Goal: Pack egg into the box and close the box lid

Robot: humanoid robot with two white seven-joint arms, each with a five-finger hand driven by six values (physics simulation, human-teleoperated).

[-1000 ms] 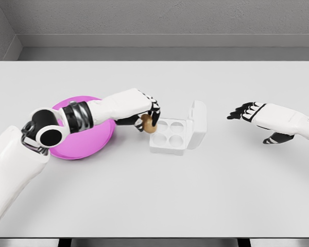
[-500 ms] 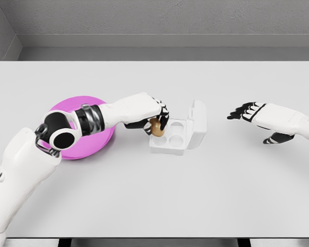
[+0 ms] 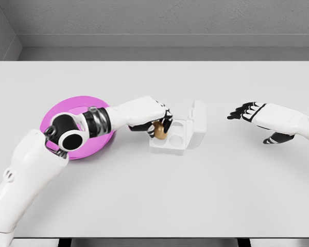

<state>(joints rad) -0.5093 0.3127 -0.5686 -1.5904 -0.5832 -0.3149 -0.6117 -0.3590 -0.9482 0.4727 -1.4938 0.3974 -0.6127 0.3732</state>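
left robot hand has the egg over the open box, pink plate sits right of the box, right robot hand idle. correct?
Not quite. In the head view the pink plate sits left of the box, not right. The rest holds: the left robot hand holds the egg over the open box, and the right robot hand is idle.

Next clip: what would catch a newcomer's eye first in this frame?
The bright pink plate at the table's left stands out most. At centre, the left hand holds a brown egg over the near-left cup of the white egg box, whose lid stands open on its right. The right hand hovers open at far right.
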